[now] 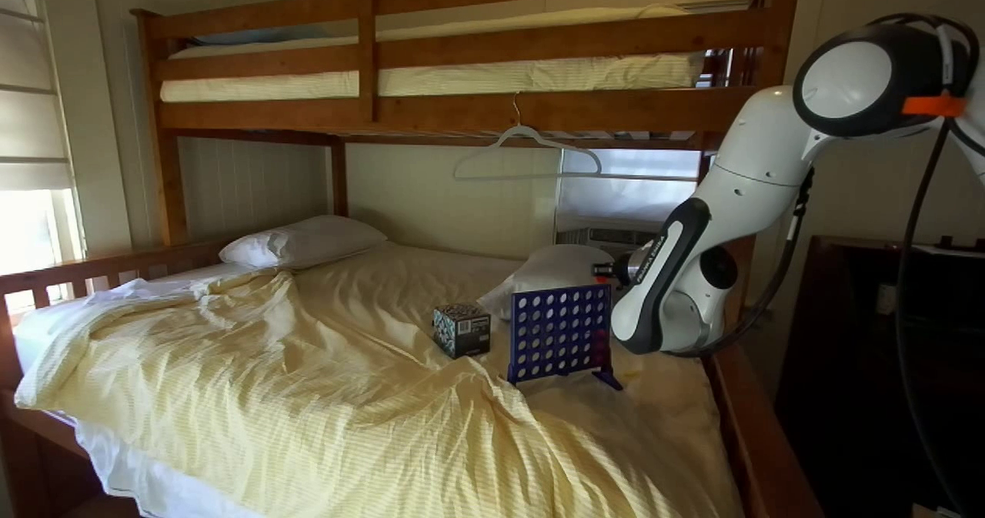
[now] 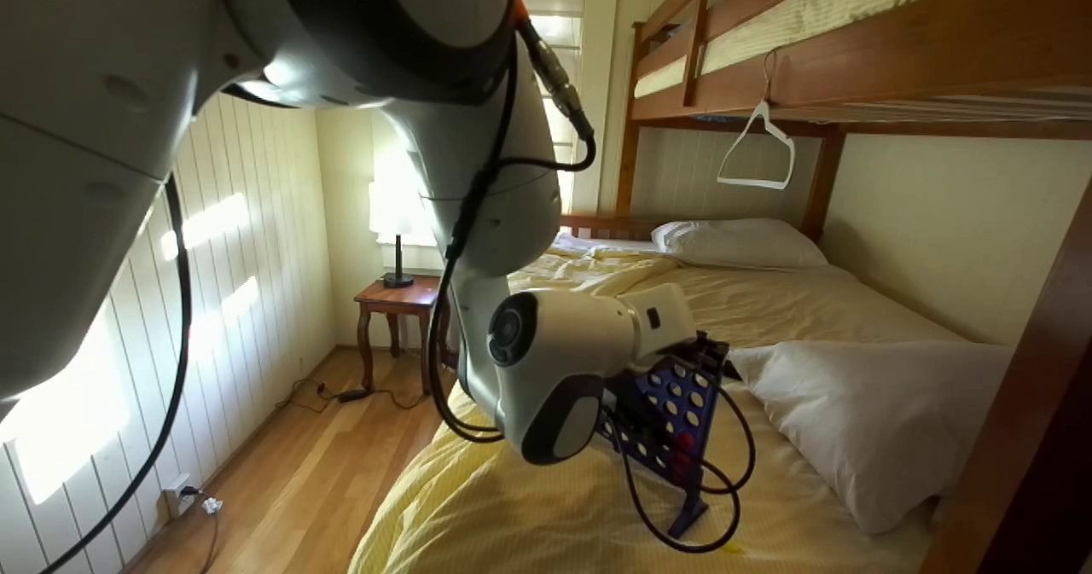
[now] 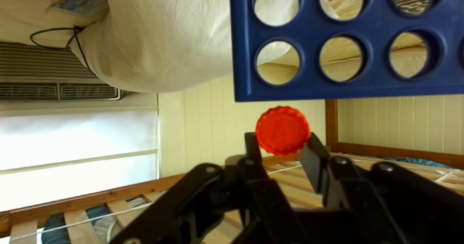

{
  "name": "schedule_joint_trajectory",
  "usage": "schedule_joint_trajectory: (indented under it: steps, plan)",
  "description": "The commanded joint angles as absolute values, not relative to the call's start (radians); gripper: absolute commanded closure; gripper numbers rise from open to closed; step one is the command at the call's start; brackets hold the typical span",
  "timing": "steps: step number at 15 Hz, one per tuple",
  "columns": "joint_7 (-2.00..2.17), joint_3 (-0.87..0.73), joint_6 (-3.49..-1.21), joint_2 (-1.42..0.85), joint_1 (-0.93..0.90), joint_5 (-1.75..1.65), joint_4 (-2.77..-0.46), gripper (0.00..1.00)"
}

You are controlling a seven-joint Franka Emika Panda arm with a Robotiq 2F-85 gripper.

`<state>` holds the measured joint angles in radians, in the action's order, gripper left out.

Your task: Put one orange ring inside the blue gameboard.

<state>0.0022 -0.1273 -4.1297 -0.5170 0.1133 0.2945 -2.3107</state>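
The blue gameboard [image 1: 561,332] stands upright on the bed, its grid of round holes facing the camera. Red discs [image 2: 683,453] show low in its end column in both exterior views. The orange ring [image 3: 282,130], a red-orange disc with a ridged edge, is pinched at its sides by my gripper [image 3: 282,139]. In an exterior view the gripper [image 1: 603,272] is just above the board's top corner, on the arm's side. The wrist picture is upside down; there the ring appears just past the top edge of the gameboard [image 3: 308,90], apart from it in the picture.
A dark patterned box [image 1: 462,330] sits on the bed beside the board. A white pillow [image 2: 887,412] lies close behind it. The upper bunk's rail [image 1: 462,110] with a white hanger [image 1: 527,132] is overhead. Loose cables [image 2: 742,437] hang from the wrist near the board.
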Motion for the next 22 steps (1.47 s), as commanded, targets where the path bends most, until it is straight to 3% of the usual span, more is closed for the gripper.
schedule_joint_trajectory:
  steps: [1,22]
  plan:
    - [0.024,-0.125,-4.15,-0.545,0.115,0.282,-2.282,0.91]
    - [-0.004,-0.131,-4.135,-0.556,0.102,0.317,-2.298,0.91]
